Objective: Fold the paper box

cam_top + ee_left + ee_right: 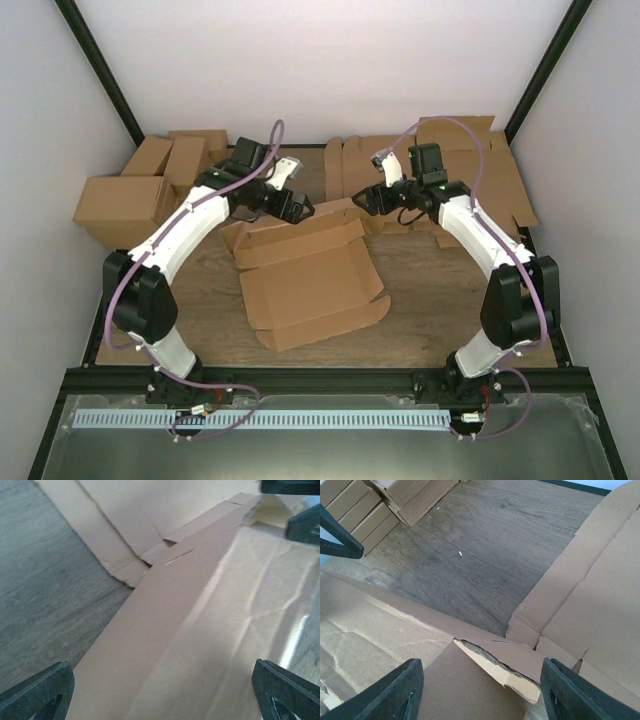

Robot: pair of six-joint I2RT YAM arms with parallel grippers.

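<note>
The paper box (310, 285) lies opened out on the wooden table, its far panel and flap tilted up. My left gripper (298, 207) is open over the middle of that panel. In the left wrist view the gripper (162, 700) straddles the brown panel (200, 630), with nothing held. My right gripper (365, 200) is open at the far right corner. In the right wrist view the gripper (485, 695) stands wide over a torn, lifted corner flap (495, 665) of the box.
A cluster of brown cartons (150, 185) stands at the back left and also shows in the right wrist view (380, 500). A pile of flat cardboard sheets (470, 170) lies at the back right, close behind the right gripper. White walls enclose the table.
</note>
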